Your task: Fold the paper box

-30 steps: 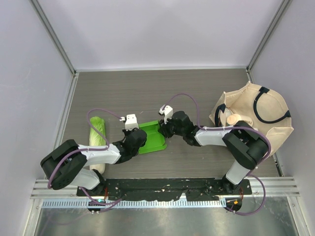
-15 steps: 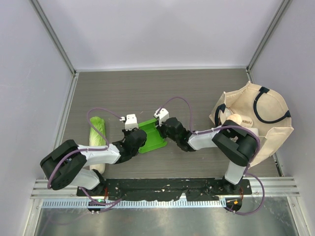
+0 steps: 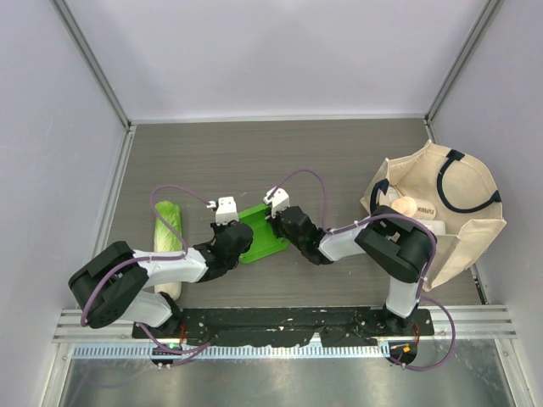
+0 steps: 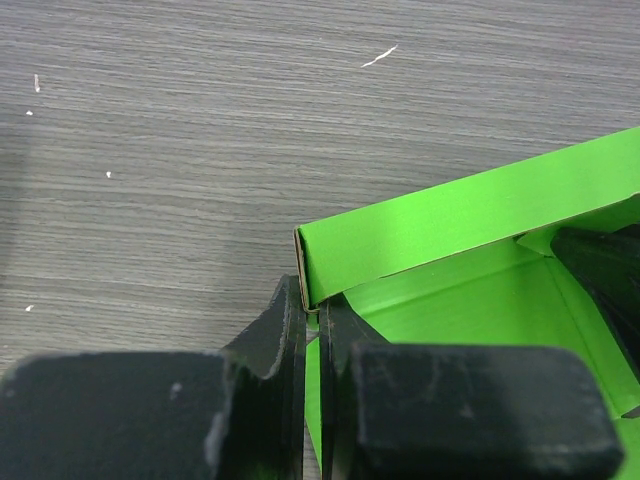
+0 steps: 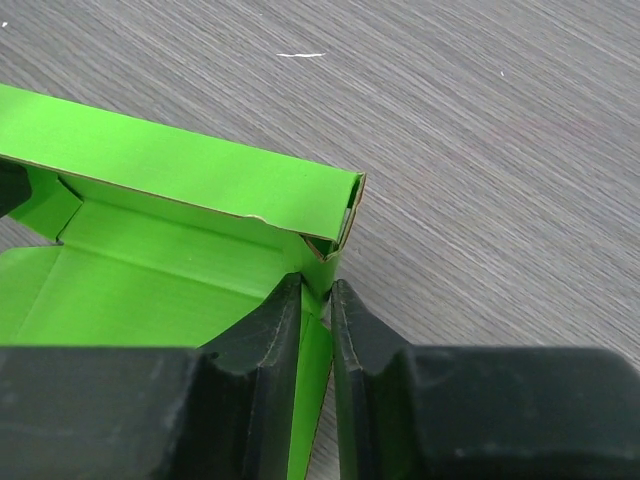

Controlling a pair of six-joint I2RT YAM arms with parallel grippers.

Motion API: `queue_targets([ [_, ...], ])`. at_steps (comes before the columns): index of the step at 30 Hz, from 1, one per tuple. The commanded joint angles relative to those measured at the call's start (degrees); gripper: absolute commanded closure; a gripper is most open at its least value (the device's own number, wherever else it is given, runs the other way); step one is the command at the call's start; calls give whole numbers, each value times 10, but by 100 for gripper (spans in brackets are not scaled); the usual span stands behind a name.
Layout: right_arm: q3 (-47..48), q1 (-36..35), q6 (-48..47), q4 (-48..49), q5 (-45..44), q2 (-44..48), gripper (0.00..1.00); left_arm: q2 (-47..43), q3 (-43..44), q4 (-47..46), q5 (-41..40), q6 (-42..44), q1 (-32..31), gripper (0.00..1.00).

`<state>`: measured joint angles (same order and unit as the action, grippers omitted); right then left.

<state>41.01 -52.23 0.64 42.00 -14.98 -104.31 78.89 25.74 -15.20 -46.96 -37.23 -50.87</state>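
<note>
The bright green paper box [image 3: 263, 237] lies on the wood-grain table between my two arms, its walls partly raised. My left gripper [image 3: 244, 232] is shut on the left side wall, next to the far corner. In the left wrist view the fingertips [image 4: 318, 308] pinch that wall below the upright far wall of the paper box [image 4: 470, 205]. My right gripper [image 3: 277, 223] is closing on the right side wall. Its wrist view shows the jaws [image 5: 318, 290] still slightly open around the thin green wall by the far right corner of the paper box [image 5: 180, 170].
A long pale-green cabbage [image 3: 168, 231] lies left of the left arm. A beige tote bag [image 3: 441, 212] with dark handles stands at the right, beside the right arm's elbow. White enclosure walls ring the table.
My right gripper has moved left along the box and is closing on its right wall. The box has turned slightly. The left gripper has stayed put, still gripping.
</note>
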Motion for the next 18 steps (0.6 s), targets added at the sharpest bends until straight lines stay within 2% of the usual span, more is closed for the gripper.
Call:
queue_targets([
  [1,34,-10,9,67,1,-8,81,-8,10,11,38,-3,-5,100],
  [5,34,-18,36,77,-40,-16,93,-5,10,11,38,-7,-5,100],
  [7,31,-34,54,96,-98,-23,100,-4,9,11,37,-16,-5,100],
  [11,42,-77,103,105,-253,-39,100,-4,9,13,42,-33,-5,100],
  [13,71,-96,128,68,-367,-55,100,-3,9,12,45,-44,-5,100],
  [16,92,-118,165,40,-463,-71,100,-4,8,13,49,-57,-5,100],
  [18,99,-122,191,12,-486,-71,100,-4,5,15,54,-63,-5,100],
])
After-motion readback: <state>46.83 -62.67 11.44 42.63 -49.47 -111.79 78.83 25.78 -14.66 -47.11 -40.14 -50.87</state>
